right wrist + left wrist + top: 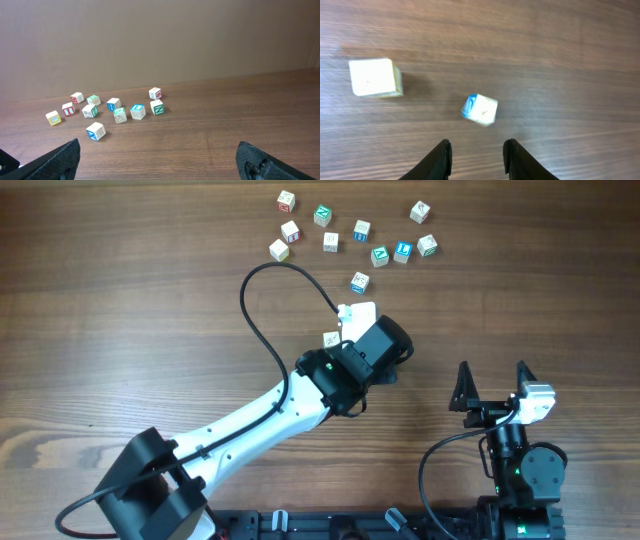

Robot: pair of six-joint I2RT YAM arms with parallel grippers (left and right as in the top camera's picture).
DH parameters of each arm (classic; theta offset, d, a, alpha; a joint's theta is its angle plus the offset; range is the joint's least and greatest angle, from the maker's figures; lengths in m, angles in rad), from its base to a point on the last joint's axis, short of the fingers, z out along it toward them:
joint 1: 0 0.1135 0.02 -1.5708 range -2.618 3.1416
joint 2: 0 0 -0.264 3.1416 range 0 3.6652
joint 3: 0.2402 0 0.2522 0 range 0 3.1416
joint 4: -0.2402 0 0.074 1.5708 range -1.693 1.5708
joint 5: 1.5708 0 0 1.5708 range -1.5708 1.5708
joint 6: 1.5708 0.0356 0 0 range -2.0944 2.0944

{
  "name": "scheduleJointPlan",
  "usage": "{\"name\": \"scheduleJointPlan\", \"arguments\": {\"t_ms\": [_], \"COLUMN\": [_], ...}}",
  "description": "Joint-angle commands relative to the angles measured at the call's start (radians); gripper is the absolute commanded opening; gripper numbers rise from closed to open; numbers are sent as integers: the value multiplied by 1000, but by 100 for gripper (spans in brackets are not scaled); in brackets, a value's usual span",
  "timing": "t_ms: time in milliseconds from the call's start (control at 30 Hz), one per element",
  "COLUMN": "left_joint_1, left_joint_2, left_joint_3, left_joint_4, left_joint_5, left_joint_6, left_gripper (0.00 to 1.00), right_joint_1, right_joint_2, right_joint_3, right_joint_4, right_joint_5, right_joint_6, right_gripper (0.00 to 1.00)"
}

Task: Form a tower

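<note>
Tower status? (KM)

Not up in any view. No stack seen; cubes lie singly on table (120, 300). Loose cluster (362, 230) at far side. Blue-marked cube (480, 109) just ahead of left pincer (477, 146); pale cube (374, 76) off to one side, apart from it. (RT)

Pincers? (KM)

Left: fingers apart, gap empty, nothing gripped, hovering short of blue-marked cube. Right pincer (493, 380): spread wide, empty, well apart from all cubes. (RT)

Handling est.? (KM)

Judgement only. Small wooden cubes, so light, stiff, not fragile. Faces flat, prob. smooth, so can slip if pinched on an edge. Blue-marked cube sits skewed w.r.t. the fingers & looks blurred; can't tell if it's flat on table. Take it on two opposite side faces, approx. mid-height, fingers square to faces. Wrist prob. needs a turn first. (RT)

Tower itself, once begun? (KM)

One cube wide, so tippy. Touch top cube only, set it down centred, open & lift straight up. Any side nudge likely topples it. (RT)
</note>
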Motion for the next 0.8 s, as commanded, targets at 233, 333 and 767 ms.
{"name": "scheduleJointPlan", "arguments": {"t_ms": [233, 333, 767], "left_joint_1": [35, 34, 34], "left_joint_2": [225, 280, 401], "left_joint_3": [14, 14, 14], "left_joint_4": [149, 216, 289], "left_joint_5": [23, 61, 106], "left_joint_6": [75, 74, -250], "left_gripper": [68, 72, 63], "right_joint_1": [6, 6, 6], "right_joint_2": [-6, -6, -6], "right_joint_3": [-1, -1, -1], "right_joint_4": [2, 2, 2], "right_joint_5": [-2, -2, -2], "right_joint_6": [-5, -4, -4], "right_gripper": [100, 100, 100]}}
